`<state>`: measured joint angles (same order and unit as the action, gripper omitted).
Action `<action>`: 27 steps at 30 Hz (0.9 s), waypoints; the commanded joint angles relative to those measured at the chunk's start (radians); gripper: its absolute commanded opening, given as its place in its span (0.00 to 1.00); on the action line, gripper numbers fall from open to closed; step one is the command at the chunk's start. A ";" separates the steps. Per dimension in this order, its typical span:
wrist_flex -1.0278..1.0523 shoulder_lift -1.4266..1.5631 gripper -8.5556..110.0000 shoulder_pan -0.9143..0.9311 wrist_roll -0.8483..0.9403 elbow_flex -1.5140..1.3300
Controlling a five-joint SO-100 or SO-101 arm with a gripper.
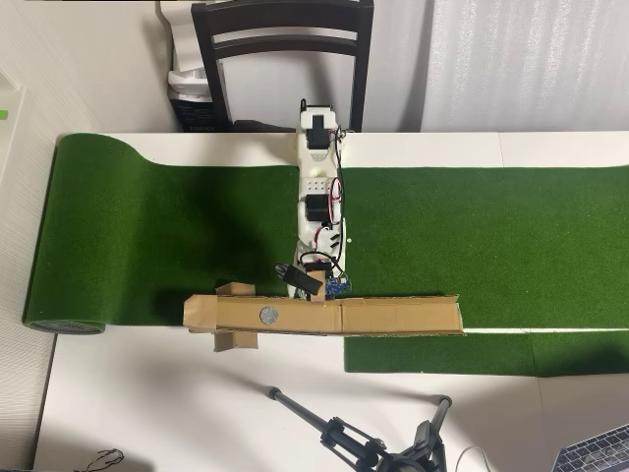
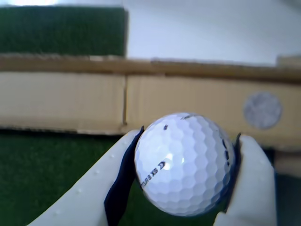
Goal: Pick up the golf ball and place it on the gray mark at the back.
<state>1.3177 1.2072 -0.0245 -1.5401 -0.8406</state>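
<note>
In the wrist view the white dimpled golf ball sits clamped between my two white fingers, held above the green turf. The gray mark is a round gray spot on the brown cardboard strip, up and to the right of the ball. In the overhead view my gripper hangs just behind the strip's middle, and the gray mark lies to its left on the cardboard strip. The ball is hidden under the arm there.
Green turf covers the white table. A tiny white dot lies on the turf beside the arm. A black tripod lies near the front edge. A dark chair stands behind the arm's base.
</note>
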 commanded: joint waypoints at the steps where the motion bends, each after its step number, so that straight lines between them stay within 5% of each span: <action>1: -0.015 0.006 0.33 0.037 0.020 0.170; 12: -0.017 -0.066 0.33 0.133 0.187 0.179; 27: -0.103 -0.129 0.33 0.183 0.175 0.173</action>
<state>1.2640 1.0799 0.1519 -1.3622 -0.7655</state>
